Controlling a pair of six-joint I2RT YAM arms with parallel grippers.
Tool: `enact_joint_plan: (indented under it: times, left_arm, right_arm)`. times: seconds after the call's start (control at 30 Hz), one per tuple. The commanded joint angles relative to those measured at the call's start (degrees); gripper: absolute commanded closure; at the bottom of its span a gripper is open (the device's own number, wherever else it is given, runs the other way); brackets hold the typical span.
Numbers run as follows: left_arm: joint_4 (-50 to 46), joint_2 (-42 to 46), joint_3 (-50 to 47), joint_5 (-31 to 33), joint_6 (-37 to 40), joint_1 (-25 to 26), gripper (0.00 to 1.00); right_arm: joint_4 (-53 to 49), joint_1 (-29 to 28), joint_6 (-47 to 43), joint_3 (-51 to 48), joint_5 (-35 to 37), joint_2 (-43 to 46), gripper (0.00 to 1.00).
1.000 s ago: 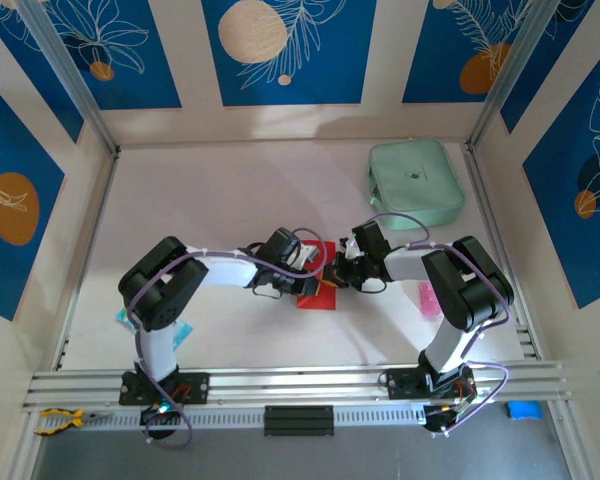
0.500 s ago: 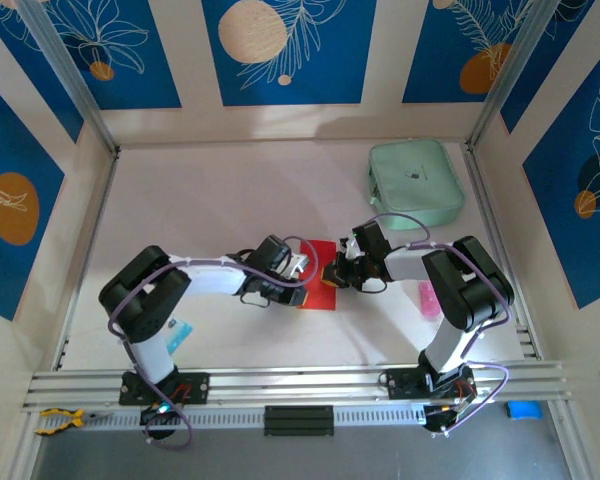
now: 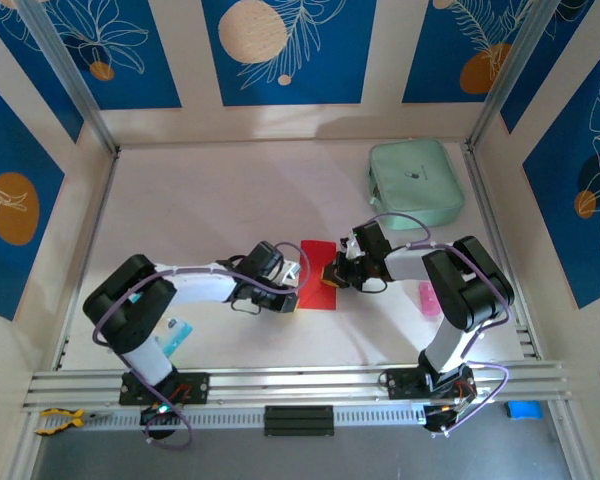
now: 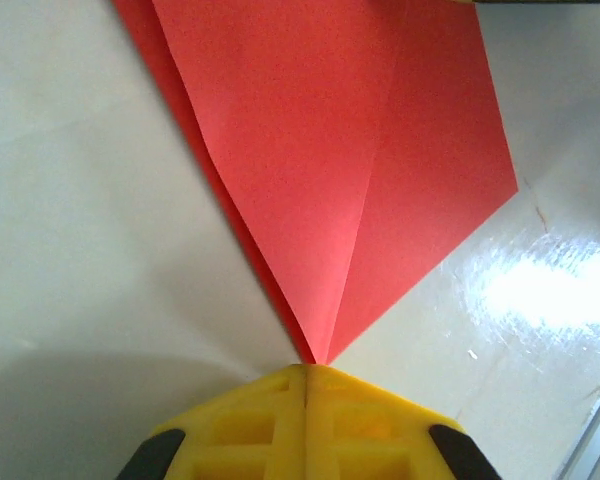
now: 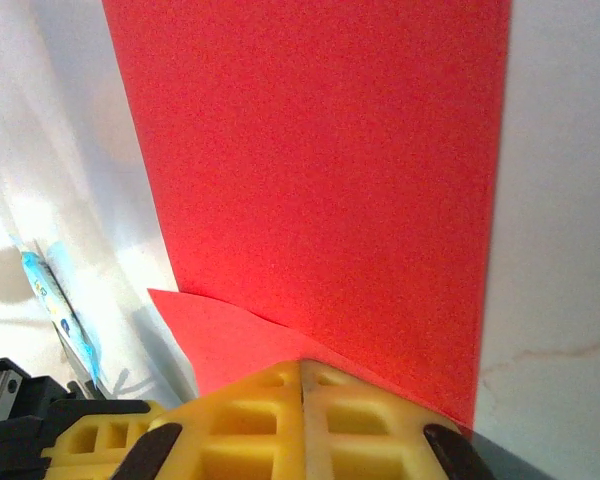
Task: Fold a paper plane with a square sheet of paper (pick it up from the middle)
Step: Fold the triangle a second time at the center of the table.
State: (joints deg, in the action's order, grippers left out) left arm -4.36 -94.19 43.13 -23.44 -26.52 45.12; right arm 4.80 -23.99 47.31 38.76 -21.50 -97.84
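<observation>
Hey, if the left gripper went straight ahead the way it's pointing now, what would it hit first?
The red sheet of paper. Its folded, pointed corner lies right at the closed tips of the left gripper, seemingly touching them, though depth is hard to judge.

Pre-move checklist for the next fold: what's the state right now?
1. Left hand shut: ok.
2. Right hand shut: ok.
3. Red paper lying on the table between both hands: ok.
4. Right hand's tip over the paper's edge: ok.
5. Left hand actually touching the paper's pointed corner: cannot tell.
6. Mint-green pouch well away from the paper: ok.
</observation>
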Motion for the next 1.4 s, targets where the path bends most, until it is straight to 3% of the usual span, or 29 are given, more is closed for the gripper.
enact_joint_plan:
  times: [0.0,0.3,0.53,1.0,1.2,1.37]
  left_arm:
    - [-2.4,2.96,2.15,0.02,-0.53,0.15,1.0]
    - [2.17,-5.36,9.34,-8.99,-4.59,0.23,1.0]
    - [-0.33,-8.62,7.31,-8.34,-3.3,0.22,1.0]
    - [-2.65,-0.58,-2.35,-5.96,-4.73,0.16,1.0]
    - [1.42,3.7,0.15,-6.19,-5.5,0.07,1.0]
    - [0.62,-4.78,8.87,-8.11,-4.34,-0.22,1.0]
  right_arm:
    - [-6.2,0.48,-0.97,-1.59,4.01,-1.66,1.0]
    - [-5.75,0.04,-0.46,-1.53,4.18,-2.12,1.0]
    - [-5.92,-0.1,-0.49,-1.69,4.57,-2.0,1.0]
    - [-5.08,-0.23,-1.09,-1.75,3.78,-1.62,1.0]
    - [-5.58,-0.45,-1.63,-1.03,3.57,-1.09,1.0]
    - [-5.85,-0.54,-1.52,-1.01,3.87,-1.56,1.0]
